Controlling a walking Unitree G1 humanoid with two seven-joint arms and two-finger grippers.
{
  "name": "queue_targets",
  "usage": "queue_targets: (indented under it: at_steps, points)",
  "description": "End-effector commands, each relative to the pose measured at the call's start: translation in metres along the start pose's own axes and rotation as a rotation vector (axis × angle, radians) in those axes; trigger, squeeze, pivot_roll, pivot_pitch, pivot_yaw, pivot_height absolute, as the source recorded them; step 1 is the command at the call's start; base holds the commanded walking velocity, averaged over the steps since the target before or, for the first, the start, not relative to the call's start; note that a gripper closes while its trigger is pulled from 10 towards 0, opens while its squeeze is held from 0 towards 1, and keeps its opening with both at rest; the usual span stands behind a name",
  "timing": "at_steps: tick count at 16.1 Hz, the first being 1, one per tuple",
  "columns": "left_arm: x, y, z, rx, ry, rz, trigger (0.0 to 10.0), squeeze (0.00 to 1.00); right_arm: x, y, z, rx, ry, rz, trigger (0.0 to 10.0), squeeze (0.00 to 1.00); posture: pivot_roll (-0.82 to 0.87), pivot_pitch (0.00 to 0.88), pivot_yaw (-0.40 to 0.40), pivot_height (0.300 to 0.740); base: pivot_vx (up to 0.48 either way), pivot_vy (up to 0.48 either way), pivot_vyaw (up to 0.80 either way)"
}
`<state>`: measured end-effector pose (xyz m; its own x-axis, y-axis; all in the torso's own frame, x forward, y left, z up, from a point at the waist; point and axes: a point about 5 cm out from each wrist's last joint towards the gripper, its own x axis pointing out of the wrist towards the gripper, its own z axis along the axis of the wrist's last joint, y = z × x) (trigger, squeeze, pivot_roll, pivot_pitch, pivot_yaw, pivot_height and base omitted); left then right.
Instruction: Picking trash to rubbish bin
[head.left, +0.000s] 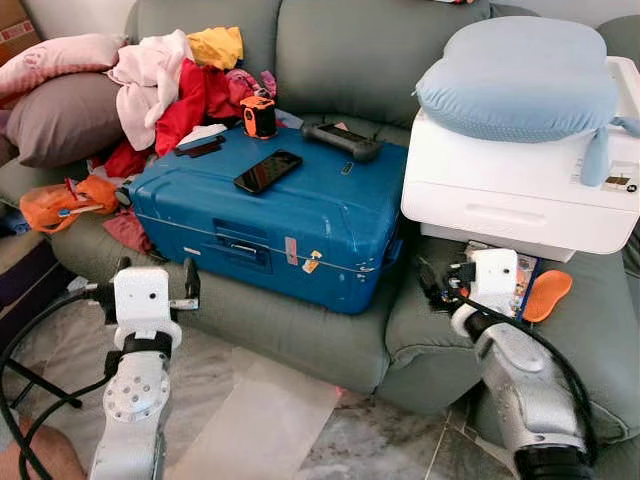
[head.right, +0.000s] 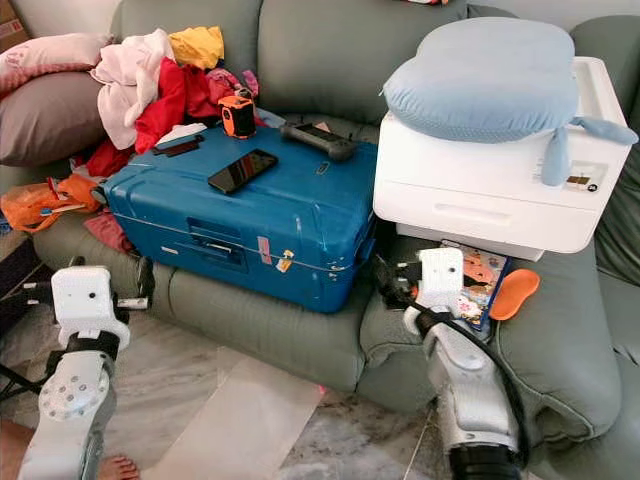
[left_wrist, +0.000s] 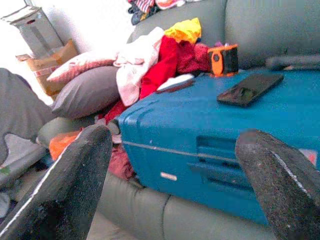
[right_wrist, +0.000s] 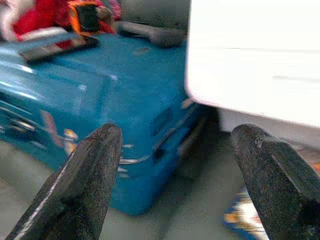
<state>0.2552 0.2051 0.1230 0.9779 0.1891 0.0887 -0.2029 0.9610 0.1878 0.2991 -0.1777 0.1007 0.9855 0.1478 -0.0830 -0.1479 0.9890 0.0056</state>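
A crumpled orange plastic bag (head.left: 60, 205) lies on the sofa seat to the left of the blue suitcase (head.left: 280, 215). A colourful packet (head.left: 522, 283) and a flat orange piece (head.left: 548, 293) lie on the seat under the white printer (head.left: 520, 190). My left gripper (head.left: 155, 272) hangs open in front of the suitcase's left end, its fingers (left_wrist: 75, 180) wide apart and holding nothing. Low at the gap between suitcase and printer, my right gripper (head.left: 450, 278) is also open and holds nothing; its fingers (right_wrist: 90, 175) frame the suitcase's corner.
On the suitcase lie a phone (head.left: 267, 170), a black controller (head.left: 342, 140) and an orange-black device (head.left: 259, 116). Clothes (head.left: 180, 85) and pillows (head.left: 60, 115) pile at the sofa's left; a blue cushion (head.left: 520, 75) tops the printer. A clear plastic sheet (head.left: 260, 420) lies on the floor.
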Motion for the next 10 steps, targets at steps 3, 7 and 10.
queue_targets:
  at_steps: [3,7,10]
  points:
    - [0.010,-0.005,0.010,-0.014,-0.030,0.004,10.0,0.00,0.009,0.005,0.014,0.087,-0.058,-0.005,10.0,0.00,-0.01,0.000,0.042,0.740,0.000,0.000,0.00]
    - [0.023,-0.018,0.017,-0.034,-0.021,0.017,10.0,0.00,0.009,0.014,0.020,0.003,-0.067,0.020,10.0,0.00,-0.02,0.000,0.039,0.740,0.000,0.000,0.00]
    - [0.025,-0.021,0.021,-0.051,-0.033,0.003,10.0,0.00,0.008,0.016,0.023,0.040,-0.076,0.021,10.0,0.00,-0.01,0.004,0.036,0.740,0.000,0.000,0.00]
